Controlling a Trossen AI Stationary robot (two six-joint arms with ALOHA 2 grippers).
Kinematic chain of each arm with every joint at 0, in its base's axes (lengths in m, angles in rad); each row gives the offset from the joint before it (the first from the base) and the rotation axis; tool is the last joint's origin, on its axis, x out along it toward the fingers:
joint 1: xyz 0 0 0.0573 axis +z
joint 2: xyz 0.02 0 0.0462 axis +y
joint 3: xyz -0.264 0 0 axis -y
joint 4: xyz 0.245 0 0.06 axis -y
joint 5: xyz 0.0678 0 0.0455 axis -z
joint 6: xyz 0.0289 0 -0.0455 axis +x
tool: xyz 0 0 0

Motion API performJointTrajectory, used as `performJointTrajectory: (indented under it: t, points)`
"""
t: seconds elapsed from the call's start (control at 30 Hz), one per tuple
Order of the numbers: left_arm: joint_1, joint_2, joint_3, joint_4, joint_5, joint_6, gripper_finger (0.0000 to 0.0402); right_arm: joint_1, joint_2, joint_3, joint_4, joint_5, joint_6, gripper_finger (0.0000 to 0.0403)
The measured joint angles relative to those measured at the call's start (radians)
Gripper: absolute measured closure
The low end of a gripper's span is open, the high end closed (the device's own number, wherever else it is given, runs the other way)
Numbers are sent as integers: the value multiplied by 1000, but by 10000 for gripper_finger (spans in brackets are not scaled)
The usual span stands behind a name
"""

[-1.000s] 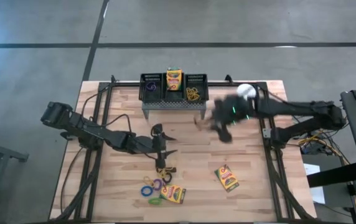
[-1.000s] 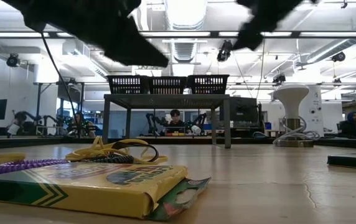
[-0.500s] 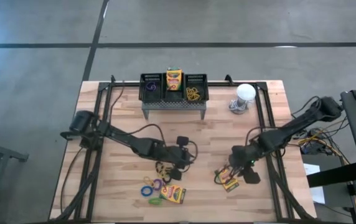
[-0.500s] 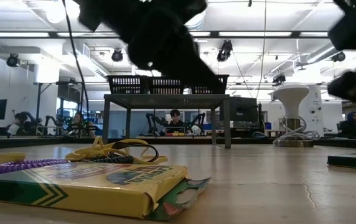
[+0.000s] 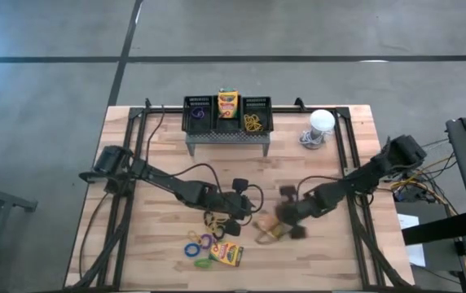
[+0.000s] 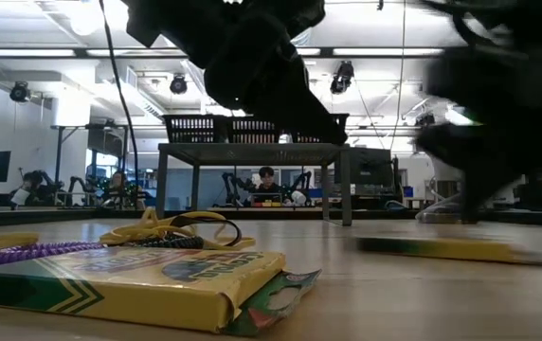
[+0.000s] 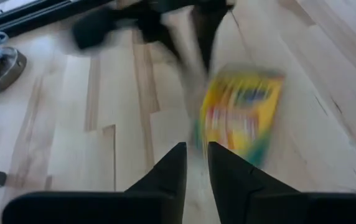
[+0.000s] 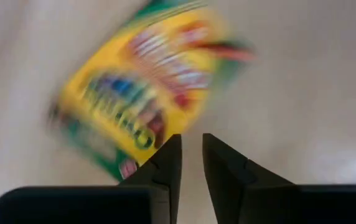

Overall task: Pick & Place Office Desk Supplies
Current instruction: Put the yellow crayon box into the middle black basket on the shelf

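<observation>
Lying flat, crayon box blurred, axis unclear; both claws nearly closed, empty.

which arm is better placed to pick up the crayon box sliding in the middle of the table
Right. The right gripper is directly at the loose crayon box, which fills its wrist view. The left gripper sits farther off, beside the elastic loops.

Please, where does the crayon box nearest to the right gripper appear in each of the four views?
High view: crayon box, blurred, low on the table, near its middle.
Low view: flat on the wood, right of centre.
Left wrist view: right of centre.
Right wrist view: upper left and centre.
Shared landmark: the right gripper, close to the box in every view.
</observation>
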Motion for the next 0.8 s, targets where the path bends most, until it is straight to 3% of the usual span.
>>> performJointTrajectory:
  t: [0.07, 0.13, 0.23, 0.37, 0.53, 0.63, 0.8]
  points:
    - [0, 0, 0, -7, 0, -6, 334, 3, 9, 68, 0, 185, -50, 349]
    - [0, 0, -1, -39, 0, -17, 334, 5, 2, 118, -38, 220, -111, 352]
    - [1, 2, -2, -102, 0, -60, 334, 7, 1, 136, -34, 90, -146, 356]
    - [17, 2, -2, -202, -2, -122, 334, -4, 39, 98, 144, -125, -168, 356]
    - [37, -4, -3, -215, -69, -206, 335, -26, 186, 57, 388, -196, -150, 356]
    - [70, 1, -15, -241, 0, -265, 335, -36, 259, 66, 428, -199, -143, 356]
    - [100, 8, -112, -170, 127, -307, 335, -75, 265, 73, 383, -174, -119, 356]
